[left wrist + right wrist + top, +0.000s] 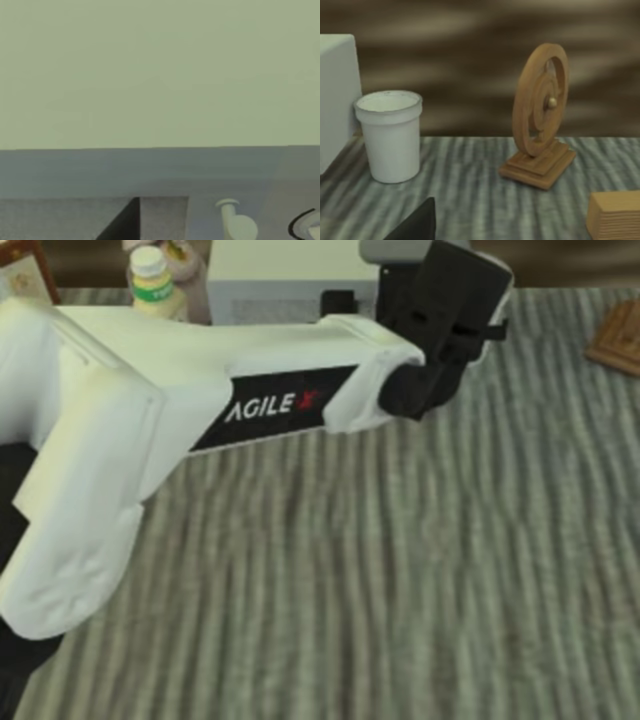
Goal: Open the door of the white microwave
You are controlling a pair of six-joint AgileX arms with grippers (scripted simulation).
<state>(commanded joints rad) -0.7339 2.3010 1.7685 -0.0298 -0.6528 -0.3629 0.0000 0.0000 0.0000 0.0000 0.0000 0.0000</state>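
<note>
The left arm [150, 430] has a bulky white shell with rounded, blocky segments. A black panel [275, 405] along its side carries white "AGILE" lettering followed by a red X. Next to the claw [440, 325], the white casing ends at a black collar, and the claw itself is matte black and angular, with flat boxy faces.

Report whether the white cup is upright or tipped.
Upright: the round white cup stands on its base on the grey striped table, rim up.

White microwave [285, 285]: boxy, at table's 12 o'clock edge, largely hidden; door [165, 217] state indeterminate.
</note>
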